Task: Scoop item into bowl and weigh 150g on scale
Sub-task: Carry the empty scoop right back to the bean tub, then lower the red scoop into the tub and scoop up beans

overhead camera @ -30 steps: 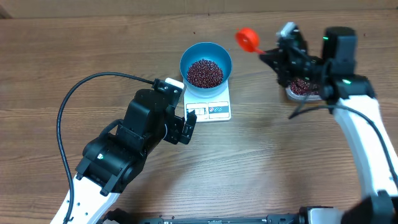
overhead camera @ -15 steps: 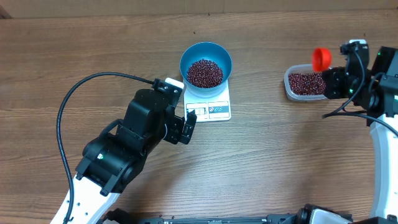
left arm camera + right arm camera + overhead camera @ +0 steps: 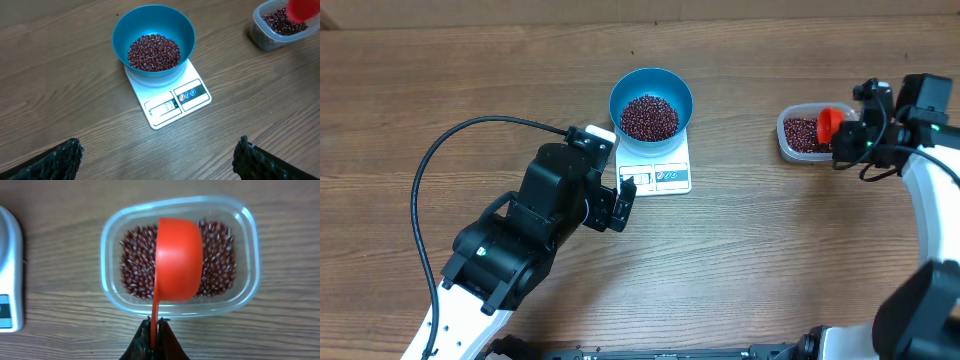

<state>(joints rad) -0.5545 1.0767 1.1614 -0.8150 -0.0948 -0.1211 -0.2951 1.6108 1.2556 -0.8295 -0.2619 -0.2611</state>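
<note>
The right claw pinches the handle of the small red-orange plastic scoop, held just ahead over the clear rectangular plastic tub of glossy red-brown beans. So thin a grip could let a loaded scoop twist and spill. The left claw, wide and empty, faces the round blue plastic bowl of beans on the flat white scale. Its wrist view shows the display larger than the overhead does, yet illegibly.

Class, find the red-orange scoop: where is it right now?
In the overhead view the scoop is on the right side of the table, over the clear tub of beans, its handle pinched in the right gripper.
</note>
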